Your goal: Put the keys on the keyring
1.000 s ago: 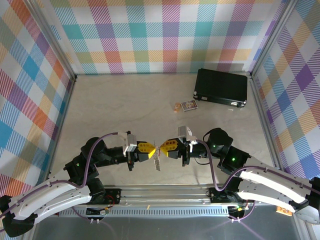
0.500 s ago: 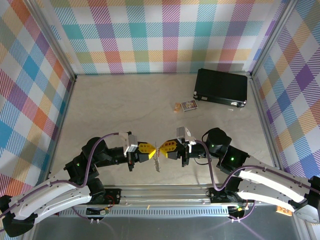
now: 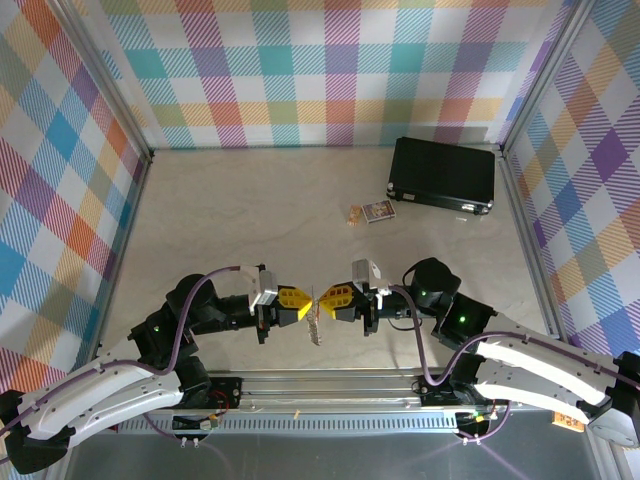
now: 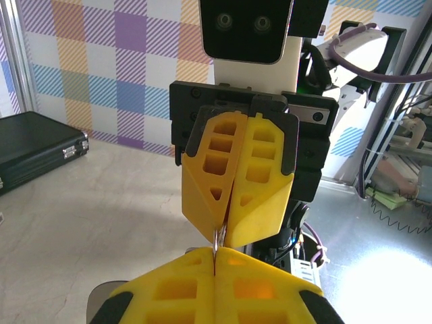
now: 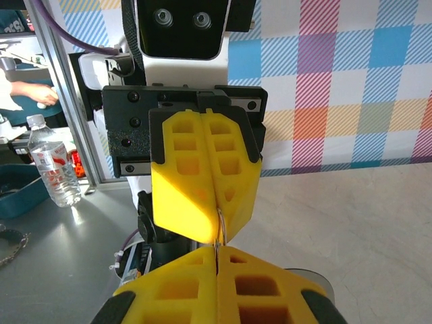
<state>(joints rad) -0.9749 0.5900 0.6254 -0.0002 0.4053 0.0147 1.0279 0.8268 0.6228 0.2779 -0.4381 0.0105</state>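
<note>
My two grippers meet tip to tip above the near middle of the table. The left gripper [image 3: 306, 303] and the right gripper [image 3: 323, 298] are both shut on the keyring [image 3: 314, 323], a thin silver loop whose beaded part hangs down between them. In the left wrist view its wire [image 4: 218, 235] runs from my own closed fingers [image 4: 169, 290] up into the right gripper's yellow fingers [image 4: 260, 169]. The right wrist view shows the same wire [image 5: 219, 228] between both pairs of fingers. I cannot make out the keys for certain; a small reddish thing [image 3: 354, 212] lies further back.
A small printed card [image 3: 379, 210] lies beside the reddish thing. A black case [image 3: 443, 174] sits at the back right corner. Checked walls close in the left, back and right sides. A metal rail [image 3: 330, 385] runs along the near edge.
The two grippers have hardly moved, and their yellow tips still almost touch. The keyring stays pinched between them.
</note>
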